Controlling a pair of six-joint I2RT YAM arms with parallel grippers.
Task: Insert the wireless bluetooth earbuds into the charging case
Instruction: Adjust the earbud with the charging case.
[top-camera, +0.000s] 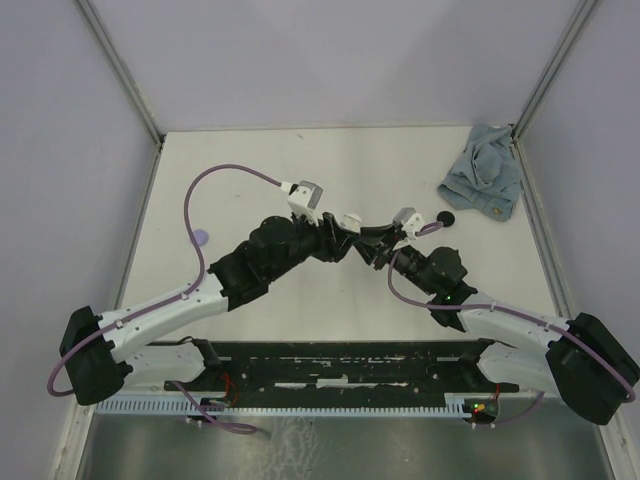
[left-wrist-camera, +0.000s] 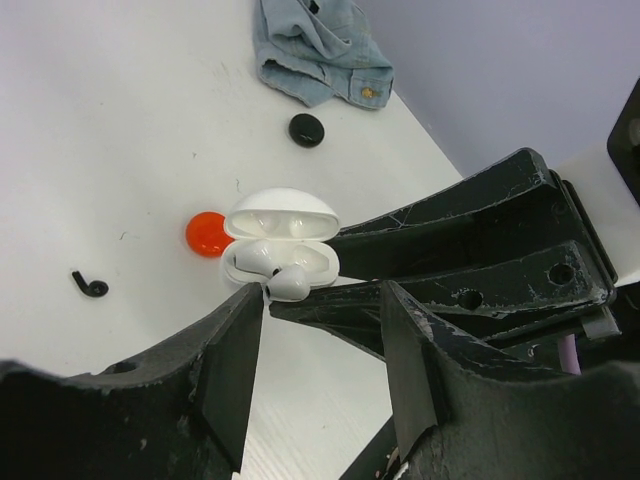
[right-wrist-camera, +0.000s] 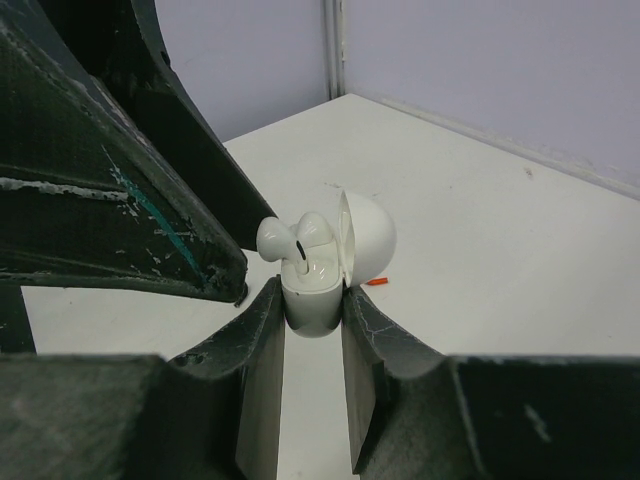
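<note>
**Clearance about the charging case (left-wrist-camera: 280, 245).** The right gripper (right-wrist-camera: 312, 298) clamps the base on 2 flanks, closing both. The raised lid (right-wrist-camera: 367, 235) bars the side away from the left gripper (left-wrist-camera: 322, 300), whose spread fingers fill the approach above the wells, where 1 white earbud (left-wrist-camera: 290, 283) protrudes. Obstacles on the table (top-camera: 250, 160):
- red disc (left-wrist-camera: 207, 233), just beside the case
- black disc (left-wrist-camera: 306, 130), beyond it
- black earbud (left-wrist-camera: 90, 287), well apart
- cloth (top-camera: 483, 180), far right corner
- lilac disc (top-camera: 201, 238), left

Bare surface lies open toward the far edge.

Pale lilac walls (top-camera: 330, 60) are enclosing a white surface (top-camera: 380, 165) on three sides, metal posts (top-camera: 120, 68) are rising at its far corners, and soft light is falling evenly.
</note>
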